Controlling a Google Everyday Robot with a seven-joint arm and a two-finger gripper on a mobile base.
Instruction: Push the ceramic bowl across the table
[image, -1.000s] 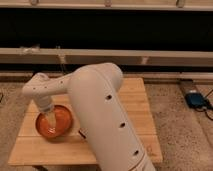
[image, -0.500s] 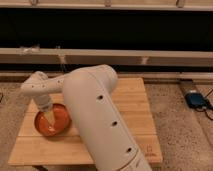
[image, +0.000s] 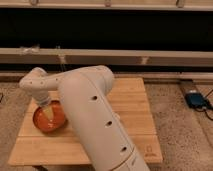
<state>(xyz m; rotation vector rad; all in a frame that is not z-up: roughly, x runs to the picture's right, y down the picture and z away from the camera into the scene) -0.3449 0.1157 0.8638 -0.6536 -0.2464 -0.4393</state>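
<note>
The ceramic bowl (image: 49, 117), orange-red with a paler inside, sits on the left part of the light-wood slatted table (image: 135, 117). My white arm reaches from the lower middle over the table to the left and bends down at the wrist. My gripper (image: 48, 113) hangs into the bowl, its pale tip against the inside. The arm covers the bowl's right rim.
A small dark logo (image: 148, 150) marks the table's near right corner. A blue device with a cable (image: 196, 100) lies on the floor at the right. A long low ledge (image: 150, 56) runs along the wall behind the table.
The bowl and my gripper have moved slightly left and toward the table's back; the arm's wrist has followed with them.
</note>
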